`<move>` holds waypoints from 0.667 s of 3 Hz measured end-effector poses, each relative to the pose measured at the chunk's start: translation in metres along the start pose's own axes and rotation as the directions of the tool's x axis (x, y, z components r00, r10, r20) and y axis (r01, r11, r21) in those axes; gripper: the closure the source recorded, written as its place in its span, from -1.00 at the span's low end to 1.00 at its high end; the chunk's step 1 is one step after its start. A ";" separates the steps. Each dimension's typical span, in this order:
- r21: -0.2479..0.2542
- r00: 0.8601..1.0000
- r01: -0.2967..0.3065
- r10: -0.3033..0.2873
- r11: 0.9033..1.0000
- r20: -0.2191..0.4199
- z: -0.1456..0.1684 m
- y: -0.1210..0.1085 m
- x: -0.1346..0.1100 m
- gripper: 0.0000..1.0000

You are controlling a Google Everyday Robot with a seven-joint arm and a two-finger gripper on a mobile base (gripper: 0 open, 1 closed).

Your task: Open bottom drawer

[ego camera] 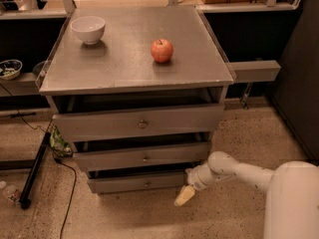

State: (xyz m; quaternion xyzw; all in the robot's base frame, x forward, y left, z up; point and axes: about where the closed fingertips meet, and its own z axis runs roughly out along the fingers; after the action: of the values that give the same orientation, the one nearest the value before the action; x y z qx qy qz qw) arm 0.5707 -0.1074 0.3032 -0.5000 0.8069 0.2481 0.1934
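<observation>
Hand (184,195) held low at the right end of the bottom drawer (124,184), lowermost of three.
The hand's opening cannot be told; a white bowl (87,29) and apple (162,50) are carried on the tabletop (124,66).

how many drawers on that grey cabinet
3: the top drawer under the cabinet top, the middle drawer below it, the bottom drawer lowest. The gripper is beside the bottom drawer's right end.

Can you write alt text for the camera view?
A white robot arm's hand hangs near the floor, by the right end of the bottom drawer of a grey cabinet. An apple and a white bowl sit on top.
</observation>
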 end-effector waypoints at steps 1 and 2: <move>-0.029 0.999 0.009 -0.008 1.000 0.042 0.011 -0.007 -0.009 -1.00; -0.027 0.999 0.010 -0.008 1.000 0.044 0.011 -0.009 -0.009 -1.00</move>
State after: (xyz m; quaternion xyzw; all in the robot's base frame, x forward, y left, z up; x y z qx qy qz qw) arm 0.5831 -0.0975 0.2977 -0.5006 0.7968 0.2689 0.2055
